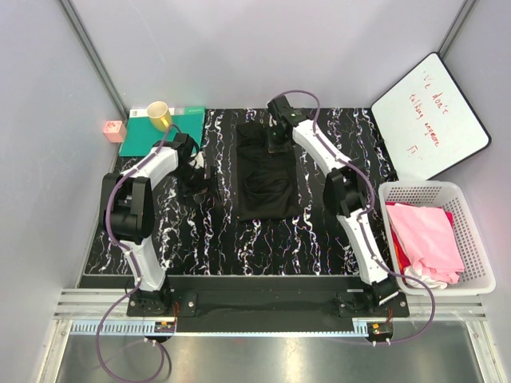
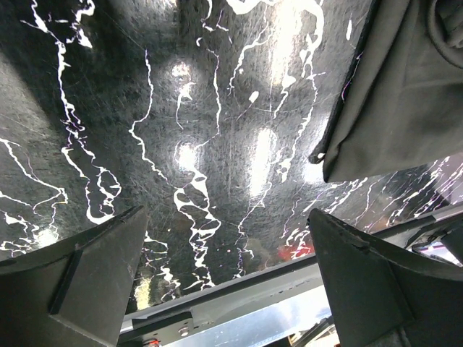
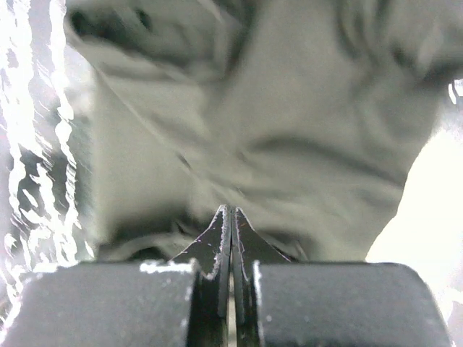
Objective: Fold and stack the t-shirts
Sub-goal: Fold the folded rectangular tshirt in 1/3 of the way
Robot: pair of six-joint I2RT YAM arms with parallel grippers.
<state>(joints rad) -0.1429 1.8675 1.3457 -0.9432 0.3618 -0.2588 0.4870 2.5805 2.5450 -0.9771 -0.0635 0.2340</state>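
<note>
- Black t-shirt (image 1: 267, 179) — folded into a rectangle, mid-table on the marbled tabletop (image 1: 335, 231).
- Right gripper (image 3: 231, 217) at the shirt's far end, fingers pressed together.
- Left gripper (image 1: 200, 169) left of the shirt, jaws wide apart.
- Pink t-shirt (image 1: 427, 231) and white t-shirt (image 1: 427, 278) — in the basket (image 1: 481, 239), right.

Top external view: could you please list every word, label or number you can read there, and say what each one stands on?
Whiteboard: several lines of red handwriting, too small and faint to read with confidence.
Black t-shirt: no lettering shows as it lies.
Nothing else in this view bears readable text.
</note>
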